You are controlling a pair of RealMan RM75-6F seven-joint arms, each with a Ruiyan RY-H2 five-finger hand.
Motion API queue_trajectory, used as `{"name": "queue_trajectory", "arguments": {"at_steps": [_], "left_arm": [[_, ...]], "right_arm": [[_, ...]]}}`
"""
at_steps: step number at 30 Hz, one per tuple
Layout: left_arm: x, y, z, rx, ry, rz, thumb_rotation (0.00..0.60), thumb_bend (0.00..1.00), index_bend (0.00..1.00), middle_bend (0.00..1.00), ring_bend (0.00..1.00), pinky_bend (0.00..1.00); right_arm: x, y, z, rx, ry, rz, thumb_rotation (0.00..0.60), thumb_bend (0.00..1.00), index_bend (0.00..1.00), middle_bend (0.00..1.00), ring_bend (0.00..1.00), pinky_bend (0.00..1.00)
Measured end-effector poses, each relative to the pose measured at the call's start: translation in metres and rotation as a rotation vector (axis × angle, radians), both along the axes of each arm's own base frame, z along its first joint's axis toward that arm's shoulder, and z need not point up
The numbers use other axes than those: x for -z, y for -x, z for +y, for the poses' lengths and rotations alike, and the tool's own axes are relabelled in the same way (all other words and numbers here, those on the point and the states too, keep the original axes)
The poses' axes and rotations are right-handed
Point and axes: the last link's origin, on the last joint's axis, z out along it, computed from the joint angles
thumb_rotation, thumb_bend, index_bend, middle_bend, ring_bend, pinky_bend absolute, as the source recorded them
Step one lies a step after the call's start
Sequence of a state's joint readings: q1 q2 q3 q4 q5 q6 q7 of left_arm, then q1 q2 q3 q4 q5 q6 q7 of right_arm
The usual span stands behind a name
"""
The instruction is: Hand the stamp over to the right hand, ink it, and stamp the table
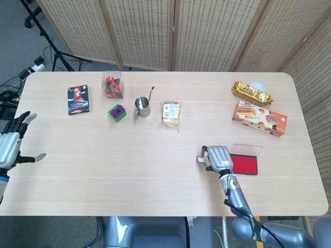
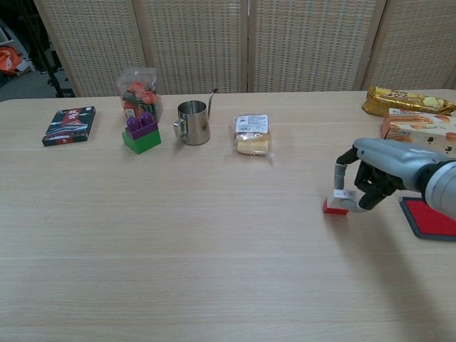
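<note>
Two hands over a pale wooden worktop (image 1: 155, 170). Right hand (image 1: 220, 158) low near the front edge, fingers (image 2: 340, 187) curled down around the small red stamp (image 2: 335, 206), which sits base-down on the wood just left of the red ink pad (image 1: 243, 164). Left hand (image 1: 9, 142) off the worktop's left edge, fingers spread and holding nothing.

Containers along the far side: clear plastic box (image 1: 112, 85) packed with red and dark pieces, too small to name; steel cup (image 2: 193, 122) with a thin handle rising from its rim, inside not visible; ink pad with its clear lid tipped up behind it. Purple-and-green toy brick (image 2: 140, 132) between box and cup, dark playing-card pack (image 1: 78, 99) further left, wrapped bread (image 2: 251, 134) to the cup's right, golden snack bag (image 1: 251, 92) and orange biscuit box (image 1: 259, 118) at the far right.

Seen only from the head camera: left hand, the ink pad's raised lid, whole snack packs. Seen only from the chest camera: fingertips closed on the stamp from the side, with its red base touching the worktop.
</note>
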State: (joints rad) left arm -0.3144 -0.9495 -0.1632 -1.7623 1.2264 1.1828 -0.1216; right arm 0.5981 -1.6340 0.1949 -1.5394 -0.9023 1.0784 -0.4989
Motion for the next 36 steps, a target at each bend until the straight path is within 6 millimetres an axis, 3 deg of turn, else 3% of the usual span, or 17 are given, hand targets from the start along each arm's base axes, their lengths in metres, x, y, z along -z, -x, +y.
{"name": "queue_trajectory", "arguments": {"at_steps": [16, 36], "left_arm": [[0.000, 0.000, 0.000, -0.002, 0.003, -0.002, 0.600, 0.06, 0.00, 0.00, 0.00, 0.00], [-0.001, 0.000, 0.000, -0.003, 0.005, -0.003, 0.600, 0.06, 0.00, 0.00, 0.00, 0.00]], "right_arm": [[0.001, -0.001, 0.000, 0.004, 0.000, 0.009, 0.600, 0.36, 0.40, 0.94, 0.99, 1.00], [-0.006, -0.007, -0.011, 0.007, 0.040, 0.015, 0.600, 0.36, 0.40, 0.94, 0.99, 1.00]]}}
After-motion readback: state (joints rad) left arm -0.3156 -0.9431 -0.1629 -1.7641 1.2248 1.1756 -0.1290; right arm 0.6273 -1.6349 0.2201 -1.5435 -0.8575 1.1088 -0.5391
